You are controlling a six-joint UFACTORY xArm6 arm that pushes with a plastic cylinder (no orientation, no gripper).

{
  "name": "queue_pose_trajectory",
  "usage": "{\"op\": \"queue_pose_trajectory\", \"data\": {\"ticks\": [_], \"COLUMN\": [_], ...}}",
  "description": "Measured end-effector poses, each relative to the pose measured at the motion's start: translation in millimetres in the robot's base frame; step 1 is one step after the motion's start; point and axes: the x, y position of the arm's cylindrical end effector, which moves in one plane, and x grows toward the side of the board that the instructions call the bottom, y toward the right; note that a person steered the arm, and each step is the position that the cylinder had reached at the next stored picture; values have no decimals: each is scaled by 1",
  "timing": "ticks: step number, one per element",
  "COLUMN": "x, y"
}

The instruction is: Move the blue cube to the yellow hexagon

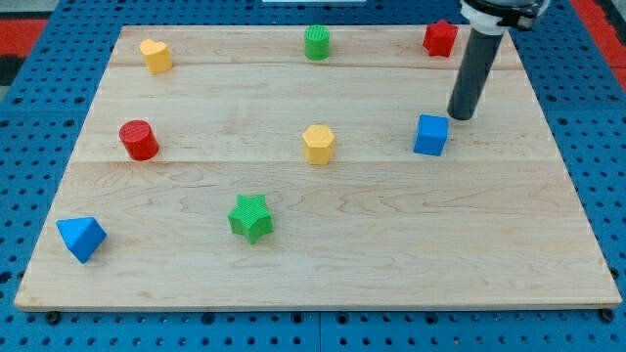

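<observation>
The blue cube [430, 135] sits on the wooden board at the view's right of centre. The yellow hexagon [319, 144] lies near the board's middle, to the view's left of the cube. My tip [460, 116] is at the end of the dark rod, just to the upper right of the blue cube, very close to its top right corner. I cannot tell whether it touches the cube.
A red star-like block [440, 38] is at the top right, a green cylinder [317, 43] at the top centre, a yellow heart [156, 56] at the top left. A red cylinder [139, 140] is at the left, a green star [251, 217] below centre, a blue triangular block [81, 238] at the bottom left.
</observation>
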Motion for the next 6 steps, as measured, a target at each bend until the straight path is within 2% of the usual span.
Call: {"op": "queue_pose_trajectory", "data": {"ticks": [4,5,6], "x": [24,43,45], "y": [2,2,-25]}}
